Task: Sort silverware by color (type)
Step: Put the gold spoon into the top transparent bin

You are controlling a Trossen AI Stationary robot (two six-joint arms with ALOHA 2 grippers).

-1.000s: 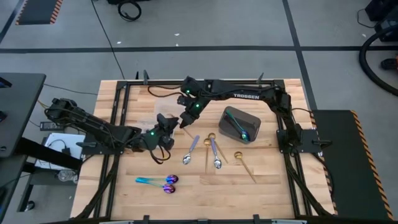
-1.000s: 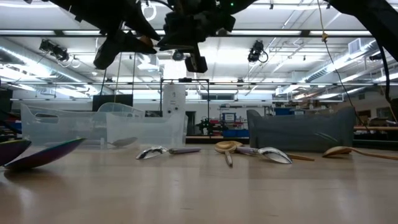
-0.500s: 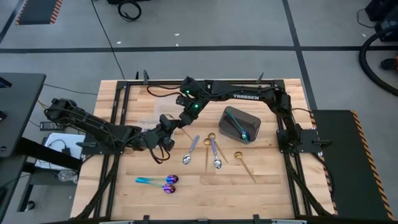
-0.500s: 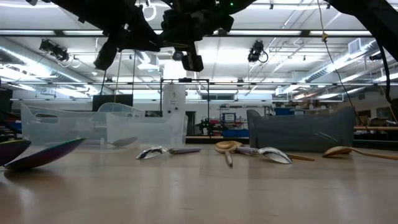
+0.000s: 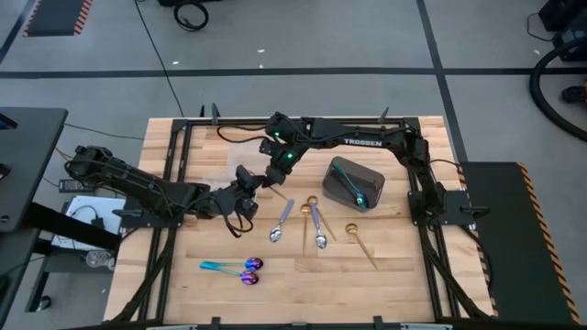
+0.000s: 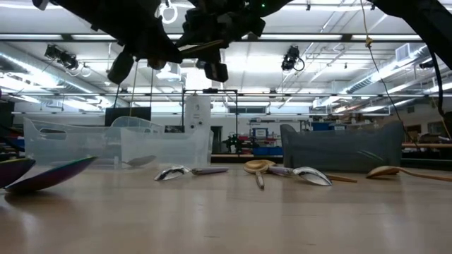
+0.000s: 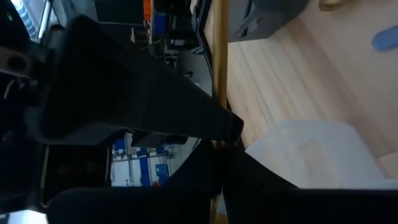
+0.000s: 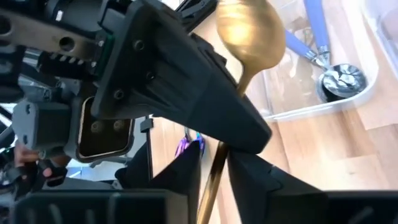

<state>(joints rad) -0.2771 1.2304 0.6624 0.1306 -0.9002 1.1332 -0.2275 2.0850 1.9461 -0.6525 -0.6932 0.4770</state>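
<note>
A gold spoon hangs in the air over the table's middle, between my two grippers. My left gripper is shut on it. My right gripper is open, one finger on each side of the handle just behind the bowl, with a gap on both sides. More silverware lies on the table: two silver spoons, three gold ones and two iridescent ones. My left gripper pinches the gold spoon's handle between its two fingers, nearer its free end. The fingers come from the table's left side and lie across the handle. The spoon is lifted clear of the table.
A dark grey bin holding a teal-handled spoon stands right of the grippers. Clear plastic containers stand at the far left, one holding a blue-handled spoon. A black frame runs round the table.
My left gripper has shut on the gold spoon's handle where my right gripper held it up. Both hands have stayed in place above the table's middle.
</note>
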